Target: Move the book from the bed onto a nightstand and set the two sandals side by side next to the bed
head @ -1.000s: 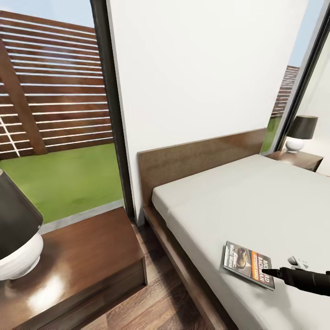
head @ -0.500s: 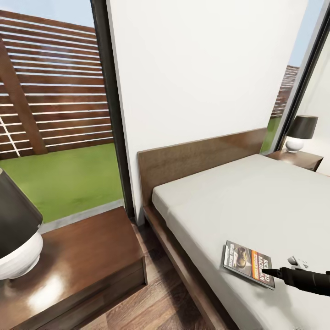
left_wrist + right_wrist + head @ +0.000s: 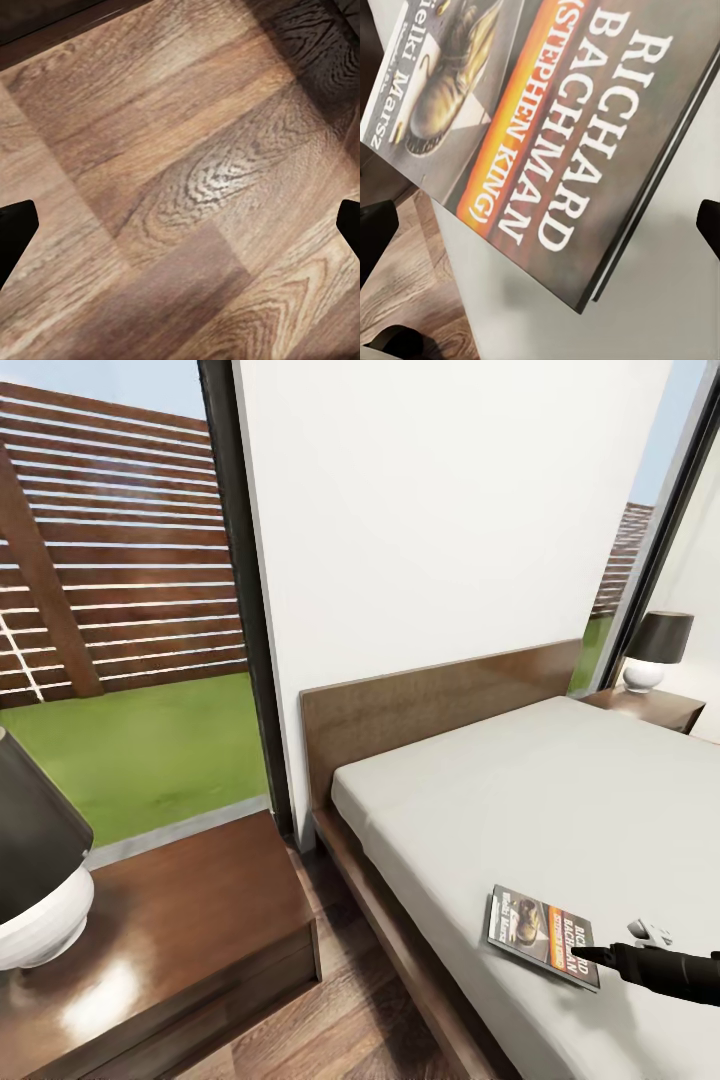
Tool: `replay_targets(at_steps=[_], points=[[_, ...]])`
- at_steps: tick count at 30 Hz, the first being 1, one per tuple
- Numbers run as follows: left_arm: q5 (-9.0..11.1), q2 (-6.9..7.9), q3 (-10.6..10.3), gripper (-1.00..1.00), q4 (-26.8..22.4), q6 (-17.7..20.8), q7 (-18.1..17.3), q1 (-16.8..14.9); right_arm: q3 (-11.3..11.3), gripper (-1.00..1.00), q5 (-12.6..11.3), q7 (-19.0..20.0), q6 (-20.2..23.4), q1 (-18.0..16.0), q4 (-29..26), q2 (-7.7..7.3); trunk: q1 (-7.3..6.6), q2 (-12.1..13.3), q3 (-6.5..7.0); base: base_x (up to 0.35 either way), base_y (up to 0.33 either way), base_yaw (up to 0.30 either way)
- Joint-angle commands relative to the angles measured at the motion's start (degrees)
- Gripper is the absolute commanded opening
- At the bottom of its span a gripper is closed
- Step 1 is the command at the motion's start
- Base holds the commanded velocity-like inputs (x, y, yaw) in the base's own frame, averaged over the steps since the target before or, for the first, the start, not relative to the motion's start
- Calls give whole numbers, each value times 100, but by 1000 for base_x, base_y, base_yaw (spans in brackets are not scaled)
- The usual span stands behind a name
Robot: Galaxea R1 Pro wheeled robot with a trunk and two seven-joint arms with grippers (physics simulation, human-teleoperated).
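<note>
The thin dark paperback book with an orange-yellow band and white lettering "RICHARD BACHMAN" is seen lying flat on the bare light grey mattress of the low dark brown wooden bed, close to the mattress edge that faces the floor. The right gripper is seen in the head view as a dark pointed arm end whose tip meets the near corner of the book; whether it actually presses on the cover cannot be told.

In the right wrist view the book lies directly ahead of the right gripper, with the cover's lettered end nearest and the grey mattress beyond its lower edge. The 2 dark fingertips are seen at opposite borders of that view, spread wide apart, with nothing held between them.

In the left wrist view the left gripper is pointed at the brown wood-plank floor, and its 2 dark fingertips are likewise spread wide with nothing between them.

Well away from the right gripper, across a strip of floor beside the bed frame, a glossy dark-brown wooden nightstand is seen, carrying a white-based lamp with a dark shade. A 2nd nightstand with a similar lamp stands at the far side of the bed.
</note>
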Motion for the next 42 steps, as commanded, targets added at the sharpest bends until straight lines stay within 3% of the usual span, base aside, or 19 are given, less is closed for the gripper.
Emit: replay_targets(at_steps=[1,42], points=[[-50,1,50,100,5,-19,-18,-3,16,100,-41,-9,33,-4,0,-6,-1,-2,-8,0,0,27],[-50,1,51,100,5,-19,-16,-3,17,100,-41,-9,36,-3,-35,-1,-1,-2,-49,0,0,38]])
